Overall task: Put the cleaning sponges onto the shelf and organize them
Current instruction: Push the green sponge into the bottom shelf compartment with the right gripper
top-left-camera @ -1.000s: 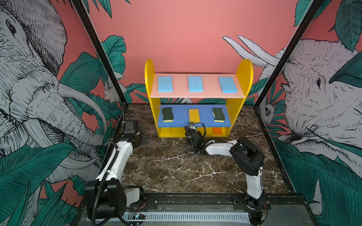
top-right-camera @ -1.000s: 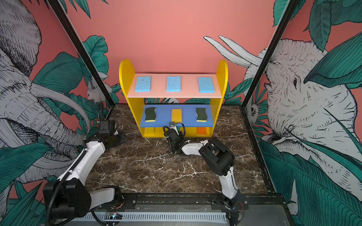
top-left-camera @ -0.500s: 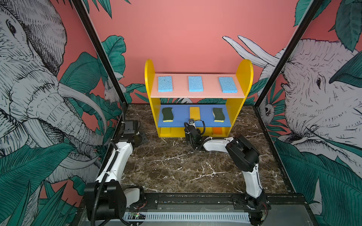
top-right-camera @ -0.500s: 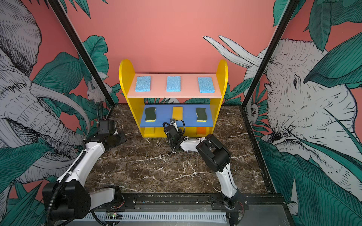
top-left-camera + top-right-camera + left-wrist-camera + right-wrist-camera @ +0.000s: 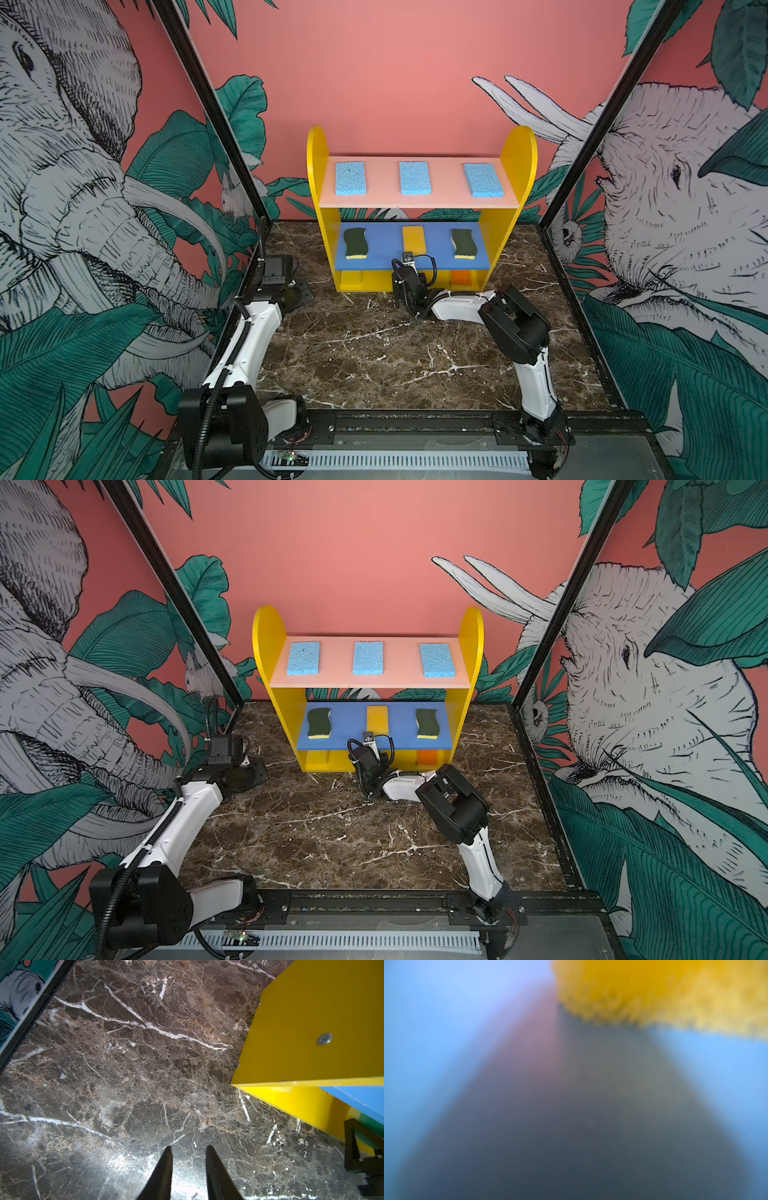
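Note:
The shelf (image 5: 515, 174) (image 5: 467, 654) stands at the back in both top views. Three light-blue sponges (image 5: 414, 178) lie on its pink top board. Two wavy dark-green sponges (image 5: 354, 242) (image 5: 464, 242) flank a yellow sponge (image 5: 413, 237) on the blue board. A yellow sponge (image 5: 351, 277) and an orange sponge (image 5: 461, 277) sit on the base. My right gripper (image 5: 409, 282) reaches under the blue board, its tips hidden. The left wrist view shows its black finger (image 5: 352, 1147) against a bright green sponge (image 5: 368, 1125). My left gripper (image 5: 189, 1148) hovers open and empty over the floor.
The floor is brown marble (image 5: 374, 353). The cage's patterned walls and black posts (image 5: 216, 124) close in both sides. The right arm's elbow (image 5: 515, 328) lies low in front of the shelf. The right wrist view is blurred, showing only yellow sponge (image 5: 654, 991) and blue board.
The right arm has pushed a little further toward the shelf, with its elbow shifting left. The left arm has not moved.

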Controlling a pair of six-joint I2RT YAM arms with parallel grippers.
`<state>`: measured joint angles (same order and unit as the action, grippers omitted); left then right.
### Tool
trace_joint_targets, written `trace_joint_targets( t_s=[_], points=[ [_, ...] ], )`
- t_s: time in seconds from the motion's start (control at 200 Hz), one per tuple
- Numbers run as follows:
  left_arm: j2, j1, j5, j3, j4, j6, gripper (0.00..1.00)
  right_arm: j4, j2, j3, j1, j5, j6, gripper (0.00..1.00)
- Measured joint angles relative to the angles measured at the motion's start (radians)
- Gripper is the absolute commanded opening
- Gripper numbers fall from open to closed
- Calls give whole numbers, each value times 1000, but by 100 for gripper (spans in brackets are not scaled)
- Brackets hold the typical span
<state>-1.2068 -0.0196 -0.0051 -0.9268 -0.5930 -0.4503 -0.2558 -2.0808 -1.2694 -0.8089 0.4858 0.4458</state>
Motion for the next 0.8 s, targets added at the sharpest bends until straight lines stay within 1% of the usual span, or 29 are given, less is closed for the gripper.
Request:
trace_joint_targets(
  t_s=[0.16, 0.475, 0.675, 0.76, 0.8],
  points=[
    [17, 0, -3, 0, -1, 0, 30, -10, 0, 4, 0, -12, 1, 72],
    [50, 0, -3, 0, -6, 0, 30, -40, 29, 53, -6, -28, -8, 77],
    [84, 0, -3, 0, -12, 2, 30, -20, 55, 81, -43, -22, -50, 78],
    [100, 0, -1, 0, -13, 2, 30, -6, 78, 113, -62, -21, -64, 73],
    [108, 0, 2, 0, -15, 2, 30, -5, 95, 137, -69, -22, -67, 67]
  ],
)
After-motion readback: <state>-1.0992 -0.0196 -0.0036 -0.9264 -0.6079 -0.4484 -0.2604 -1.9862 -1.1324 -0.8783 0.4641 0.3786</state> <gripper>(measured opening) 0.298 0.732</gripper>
